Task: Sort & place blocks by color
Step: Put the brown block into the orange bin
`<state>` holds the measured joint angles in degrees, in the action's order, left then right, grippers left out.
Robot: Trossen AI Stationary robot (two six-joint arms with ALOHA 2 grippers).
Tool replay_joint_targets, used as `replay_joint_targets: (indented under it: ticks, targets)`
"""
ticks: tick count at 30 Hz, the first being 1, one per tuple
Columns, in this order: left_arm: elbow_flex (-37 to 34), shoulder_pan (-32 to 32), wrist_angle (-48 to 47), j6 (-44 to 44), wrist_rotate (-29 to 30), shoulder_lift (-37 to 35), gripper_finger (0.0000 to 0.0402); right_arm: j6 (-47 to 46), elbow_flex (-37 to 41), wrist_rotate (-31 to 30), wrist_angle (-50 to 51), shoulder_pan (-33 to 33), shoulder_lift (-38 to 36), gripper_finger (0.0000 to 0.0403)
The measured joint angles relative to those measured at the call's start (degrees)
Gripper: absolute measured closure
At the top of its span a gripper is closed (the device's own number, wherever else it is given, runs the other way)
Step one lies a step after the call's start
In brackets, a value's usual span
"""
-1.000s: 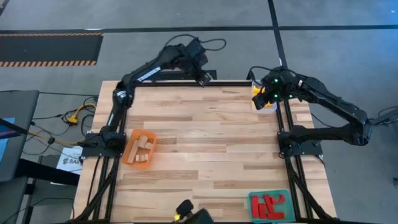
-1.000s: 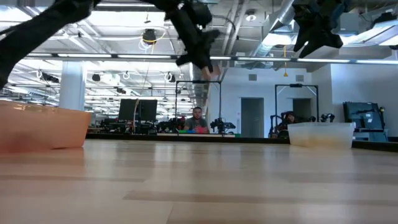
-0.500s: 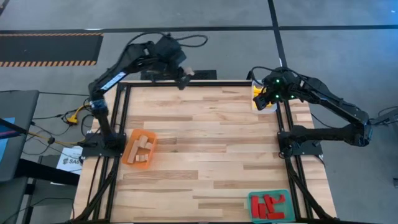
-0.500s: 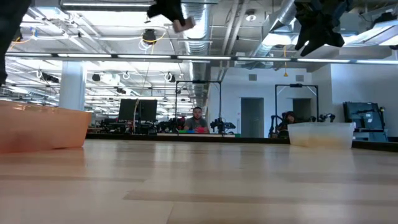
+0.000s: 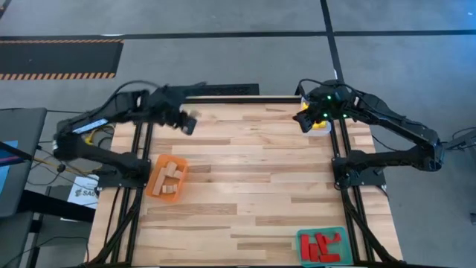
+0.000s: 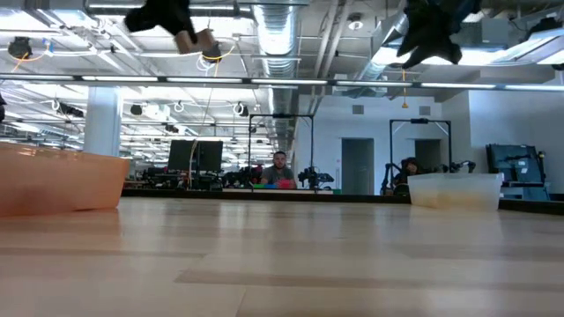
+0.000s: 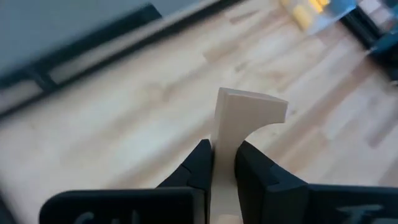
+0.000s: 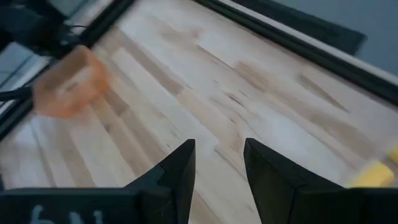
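Note:
My left gripper hangs high over the table's far left part, shut on a light wood block with a curved cut in one side. In the low view the same gripper shows near the ceiling lights. My right gripper hovers open at the far right, beside the clear tray that holds yellow blocks. Nothing is between the right gripper's fingers. Several wood blocks lie in the orange tray, and red blocks lie in the green tray. My left gripper pinches the wood block's narrow end between its two fingers. The wider, curved end sticks out past the fingertips. The fingers slant down toward the table. The block is lifted well clear of the tabletop.
The orange tray stands at the left edge, the clear tray at the far right corner, and the green tray at the near right corner. Bare wood tabletop lies between them. A person sits far back in the room.
My left gripper has swung from the middle of the far edge toward the table's left and somewhat nearer, rising a little and rolling, with the wood block still held. My right gripper has tipped slightly in place by the clear tray.

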<state>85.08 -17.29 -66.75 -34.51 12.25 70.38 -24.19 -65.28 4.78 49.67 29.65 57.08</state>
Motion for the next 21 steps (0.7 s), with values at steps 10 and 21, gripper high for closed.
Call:
replay_joint_targets:
  ticks: [10,21]
  targets:
    - [-25.10,13.11,4.25,-27.24,-3.06,-16.78,0.0382,5.09,0.00,6.29,-5.38,-0.63,7.13,0.0243]
    - [-38.03,25.14,-1.82,-48.91,-8.77,-15.37,0.0382,5.65,0.02,8.77,-5.82,-0.65,10.77,0.0243]
